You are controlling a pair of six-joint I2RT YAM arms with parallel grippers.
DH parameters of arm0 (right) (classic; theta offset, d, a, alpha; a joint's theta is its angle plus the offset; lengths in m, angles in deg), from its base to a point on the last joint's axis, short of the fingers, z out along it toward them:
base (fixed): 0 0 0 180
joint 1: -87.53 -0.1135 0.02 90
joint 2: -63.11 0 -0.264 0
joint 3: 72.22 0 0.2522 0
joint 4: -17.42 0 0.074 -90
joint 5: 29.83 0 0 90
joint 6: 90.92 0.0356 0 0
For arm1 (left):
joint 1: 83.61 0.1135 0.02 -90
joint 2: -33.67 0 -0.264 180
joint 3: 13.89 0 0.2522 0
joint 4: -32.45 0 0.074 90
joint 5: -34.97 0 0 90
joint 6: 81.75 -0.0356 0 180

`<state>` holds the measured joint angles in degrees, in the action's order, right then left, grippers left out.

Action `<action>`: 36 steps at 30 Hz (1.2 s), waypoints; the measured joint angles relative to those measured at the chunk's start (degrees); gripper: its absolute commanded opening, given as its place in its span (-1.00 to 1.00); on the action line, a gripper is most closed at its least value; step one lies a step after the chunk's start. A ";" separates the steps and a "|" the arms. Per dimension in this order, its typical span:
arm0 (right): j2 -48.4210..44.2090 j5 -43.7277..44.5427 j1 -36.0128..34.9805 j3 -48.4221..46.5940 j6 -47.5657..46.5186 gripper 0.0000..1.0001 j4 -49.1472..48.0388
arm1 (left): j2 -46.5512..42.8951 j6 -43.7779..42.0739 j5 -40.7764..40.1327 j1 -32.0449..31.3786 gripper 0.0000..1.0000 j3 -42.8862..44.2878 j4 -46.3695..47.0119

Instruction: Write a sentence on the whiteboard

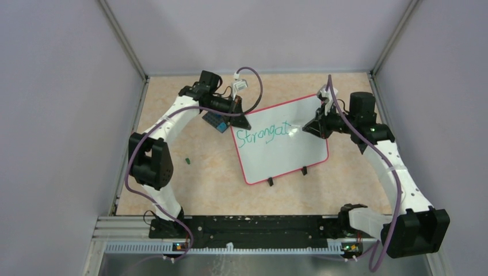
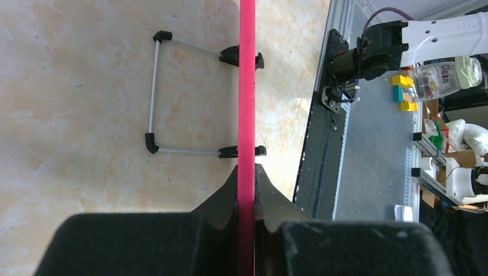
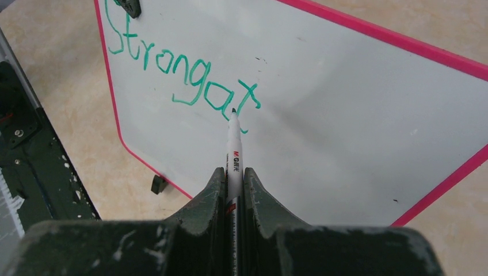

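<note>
**While left gripper clamps board rim, right gripper holds marker at last letter**

As the top view shows, the board stands on the desk right of centre, nearer the far edge than the near one, and askew to the desk edges. Two black feet show under its near edge. Left wrist view: the board is seen edge-on, its pink rim a straight line, with a wire stand on the desk behind it, clipped to the feet. The board is propped, not flat.

Left gripper: at the board's far left corner. Both fingers are closed on the pink rim, one on each face, with no gap visible.

Right gripper: over the board's right half, near its far edge. The fingers are closed on the marker's white barrel, and the dark tip sticks out ahead of them.

Writing: green, reads "Strongat", and runs from the far left corner along the far edge. The marker tip sits at the end of the word, at the "t". I cannot tell whether the tip touches the surface.

Other items: a plate with blue blocks lies just beside the left gripper, off the board's far left corner and partly under the arm. A small dark green item lies on the desk left of the board, well apart from it, near the left arm's elbow.
</note>
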<state>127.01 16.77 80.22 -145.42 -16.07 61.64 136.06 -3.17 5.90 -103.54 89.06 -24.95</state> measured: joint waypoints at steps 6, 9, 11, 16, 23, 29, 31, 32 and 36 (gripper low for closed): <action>-0.15 1.49 -0.02 1.88 -0.17 -1.00 -1.14 | -0.26 0.20 -0.02 0.00 -1.00 -0.39 0.37; -0.15 2.36 -0.11 2.10 -0.24 -1.00 -1.46 | -0.26 0.35 -0.02 0.02 -1.00 -0.39 0.46; -0.15 2.99 -0.39 2.10 -0.24 -1.00 -1.90 | -0.26 0.39 -0.02 0.02 -1.00 -0.39 0.48; -0.15 4.07 -1.14 2.10 -0.52 -1.00 -2.12 | -0.28 0.42 -0.02 0.02 -1.00 -0.48 0.57; -1.07 6.03 -1.20 2.10 -2.12 -1.00 -0.83 | -0.72 0.48 -0.07 0.04 -1.00 -0.92 0.79; -1.27 8.04 -1.20 2.45 -2.71 -1.00 -0.74 | -0.85 0.61 -0.04 0.07 -1.00 -1.16 1.09; -1.25 8.26 -1.20 2.45 -2.73 -1.00 -0.83 | -0.90 0.61 -0.04 0.07 -1.00 -1.22 1.14; -1.25 8.26 -1.20 2.45 -2.73 -1.00 -0.90 | -0.90 0.63 -0.04 0.07 -1.00 -1.22 1.14; -0.72 8.24 -1.33 2.45 -2.71 -1.00 -0.94 | -0.92 0.66 -0.04 0.07 -1.00 -1.25 1.16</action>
<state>126.29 25.01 78.89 -142.97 -18.78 60.70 135.14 -2.51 5.86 -103.47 87.81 -23.79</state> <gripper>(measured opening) 0.090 0.096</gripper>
